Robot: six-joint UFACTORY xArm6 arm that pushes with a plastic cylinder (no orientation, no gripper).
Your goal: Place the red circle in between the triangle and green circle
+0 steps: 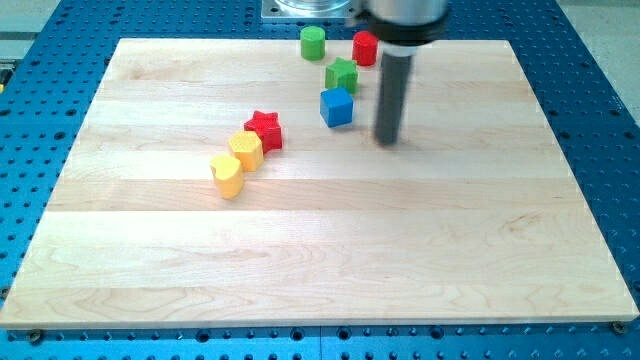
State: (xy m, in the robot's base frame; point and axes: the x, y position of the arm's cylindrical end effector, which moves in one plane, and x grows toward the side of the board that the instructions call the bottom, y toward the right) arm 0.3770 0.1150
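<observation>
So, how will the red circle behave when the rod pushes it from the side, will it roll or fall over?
The red circle stands upright on a flat end and looks squat, so it will probably slide, not roll or tip. Its round side may let it slip off my tip if pushed off-centre. It looks small and stiff, likely light; the wooden board seems smooth.

Pale wood desk [320, 250] with smooth matt grain beneath the tool [388, 138], itself dark matt metal or plastic, glossy plastic-looking blocks to its left, perforated blue metal base [600, 60] around.
</observation>
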